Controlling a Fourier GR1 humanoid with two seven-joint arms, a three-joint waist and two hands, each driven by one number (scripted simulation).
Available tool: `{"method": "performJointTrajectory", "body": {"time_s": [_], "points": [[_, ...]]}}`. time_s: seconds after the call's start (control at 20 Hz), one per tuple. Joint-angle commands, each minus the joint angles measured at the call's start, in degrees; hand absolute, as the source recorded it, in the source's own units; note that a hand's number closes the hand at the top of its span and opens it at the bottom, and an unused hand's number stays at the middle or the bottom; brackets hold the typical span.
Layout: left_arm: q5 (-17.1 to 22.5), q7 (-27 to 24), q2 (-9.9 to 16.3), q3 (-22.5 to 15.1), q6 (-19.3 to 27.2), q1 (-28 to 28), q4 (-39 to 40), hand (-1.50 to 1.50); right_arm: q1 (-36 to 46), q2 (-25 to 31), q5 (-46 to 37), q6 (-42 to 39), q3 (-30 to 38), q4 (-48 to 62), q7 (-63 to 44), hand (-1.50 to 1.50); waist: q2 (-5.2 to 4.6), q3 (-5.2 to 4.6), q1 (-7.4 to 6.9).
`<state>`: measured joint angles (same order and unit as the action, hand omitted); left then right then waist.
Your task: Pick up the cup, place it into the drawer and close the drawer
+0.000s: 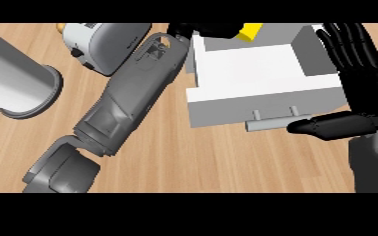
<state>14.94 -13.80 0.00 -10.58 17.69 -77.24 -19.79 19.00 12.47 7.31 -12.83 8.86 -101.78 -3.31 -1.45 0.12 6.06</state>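
Left hand (pixel 198 29), fingers curled on the yellow cup (pixel 251 31) over the open white drawer (pixel 251 75)'s back edge, should lower before releasing; right hand (pixel 354 65) flat-fingered, empty, beside the drawer.

The yellow cup (pixel 251 31) is mostly hidden behind the left hand (pixel 203 29) at the far edge; the grey pot (pixel 26 82) is cut off at left.

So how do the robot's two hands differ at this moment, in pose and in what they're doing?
The left hand is stretched across to the back of the open drawer, fingers curled round a yellow cup; the right hand stands open beside the drawer's right side, fingers straight and pointing up, holding nothing. The left hand is mostly cut off by the picture's top edge; the right shows nearly whole. Both are black, on grey forearms.
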Motion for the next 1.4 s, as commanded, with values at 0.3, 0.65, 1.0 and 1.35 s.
{"method": "performJointTrajectory", "body": {"time_s": [0.3, 0.65, 1.0, 1.35], "points": [[2.18, 1.91, 0.00, -9.53, -3.73, 1.56, 4.13, -1.50, 4.50, -0.25, 0.88, -1.31, -1.86, 1.23, -0.60, -1.50, -1.11, 0.01, 4.39], [10.83, -4.50, 0.00, -6.91, -2.65, 5.14, -1.08, -1.50, 5.26, -2.73, 6.45, -7.19, -7.03, 1.39, -1.49, -1.50, -1.44, -0.10, 5.99], [18.18, -11.19, 0.00, -3.56, -3.02, 3.58, -4.01, -1.50, 4.93, 0.63, 12.08, -19.32, -14.62, 1.66, -5.85, 1.50, -0.93, -0.17, 4.27], [20.81, -15.87, 0.00, -4.73, 0.11, 5.27, -2.53, -1.50, -0.65, 10.57, 0.94, -24.92, -18.32, -0.83, -8.91, -1.50, 0.28, -0.08, 0.74]]}}
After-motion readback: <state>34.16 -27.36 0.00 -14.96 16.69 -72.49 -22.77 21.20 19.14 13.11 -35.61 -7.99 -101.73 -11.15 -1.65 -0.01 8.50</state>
